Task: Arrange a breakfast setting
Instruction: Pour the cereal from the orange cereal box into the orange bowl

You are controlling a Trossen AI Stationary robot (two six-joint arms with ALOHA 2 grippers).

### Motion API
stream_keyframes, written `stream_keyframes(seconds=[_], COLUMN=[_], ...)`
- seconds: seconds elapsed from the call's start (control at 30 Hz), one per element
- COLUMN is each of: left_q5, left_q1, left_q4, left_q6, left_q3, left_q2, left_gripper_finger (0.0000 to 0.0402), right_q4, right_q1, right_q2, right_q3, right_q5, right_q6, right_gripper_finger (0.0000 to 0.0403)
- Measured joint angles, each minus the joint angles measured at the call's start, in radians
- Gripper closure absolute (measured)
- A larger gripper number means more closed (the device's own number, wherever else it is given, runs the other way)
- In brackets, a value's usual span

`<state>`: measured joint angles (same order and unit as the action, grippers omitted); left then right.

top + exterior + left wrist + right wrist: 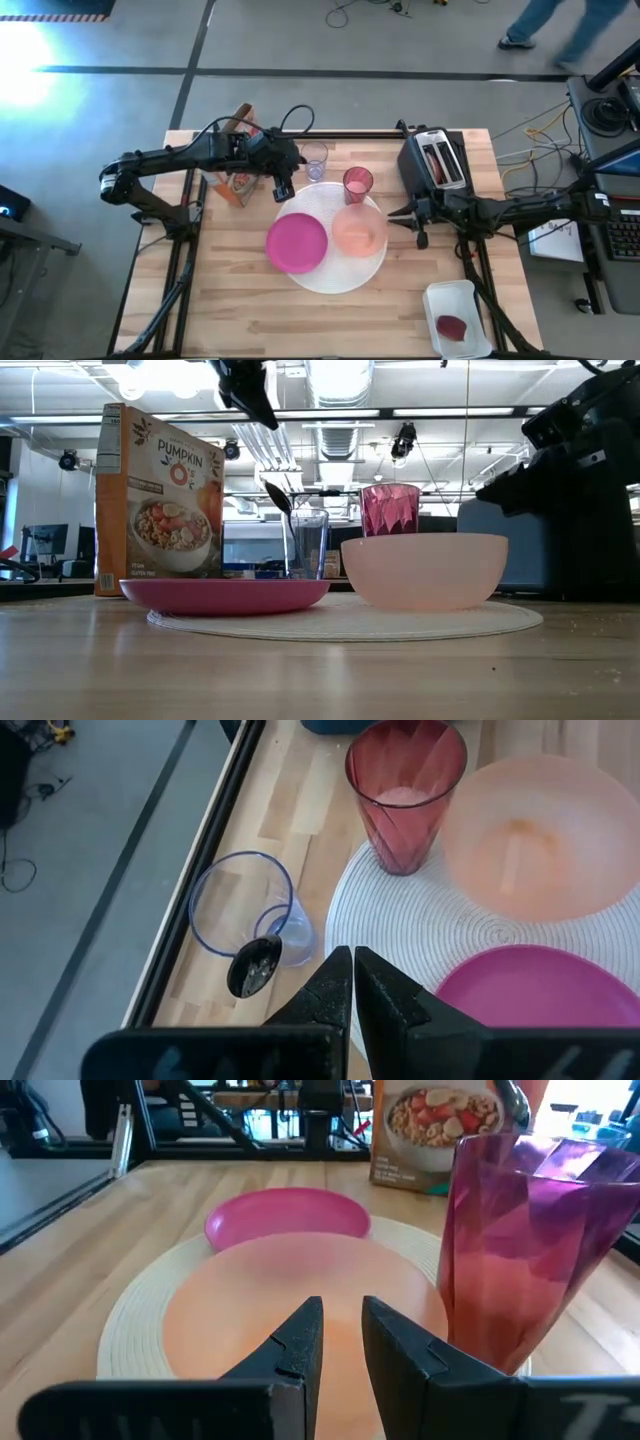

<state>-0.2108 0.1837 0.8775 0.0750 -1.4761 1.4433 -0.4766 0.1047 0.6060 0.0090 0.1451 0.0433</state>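
Left gripper (283,190) hangs above the mat's (300,275) far-left edge, fingers pressed together. A spoon (255,965) stands below them with its bowl end up, in the glass (314,160); the handle runs down inside, and the gripper is empty.

Layout: plate (297,243) and bowl (359,231) sit side by side on the mat, cup (357,184) on its far edge behind the bowl, cereal box (159,500) off the mat to the left. The glass stands off the mat, just beside it.

Right gripper (421,236) waits beside the mat's right side, near the bowl, fingers slightly apart, empty.

The spoon is not in hand, as I read it: it stands in the glass. If it is to be moved, grip it first, lift it clear of the glass rim so the glass is not tipped, lower before letting go, and lay it flat beside the plate or bowl. Keep the arm high over the cup. The thin glass looks easy to knock over.
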Motion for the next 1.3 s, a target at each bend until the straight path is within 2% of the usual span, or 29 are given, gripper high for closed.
stream_keyframes(seconds=[0.4, 0.87, 1.3], left_q5=[0.000, 0.000, 0.000], left_q1=[0.000, 0.002, 0.002], left_q4=[-0.003, -0.012, -0.013], left_q6=[0.012, -0.001, -0.002], left_q3=[0.000, 0.000, 0.000], left_q2=[0.000, 0.000, -0.001], left_gripper_finger=[0.0402, 0.0402, 0.0402], right_q4=[0.005, 0.013, 0.012], right_q1=[-0.002, -0.002, -0.002], right_q2=[-0.006, -0.201, -0.288], right_q3=[0.000, 0.001, 0.001], right_q5=[0.009, 0.011, 0.011], right_q6=[-0.001, 0.001, 0.001], right_gripper_finger=[0.0339, 0.0339, 0.0339])
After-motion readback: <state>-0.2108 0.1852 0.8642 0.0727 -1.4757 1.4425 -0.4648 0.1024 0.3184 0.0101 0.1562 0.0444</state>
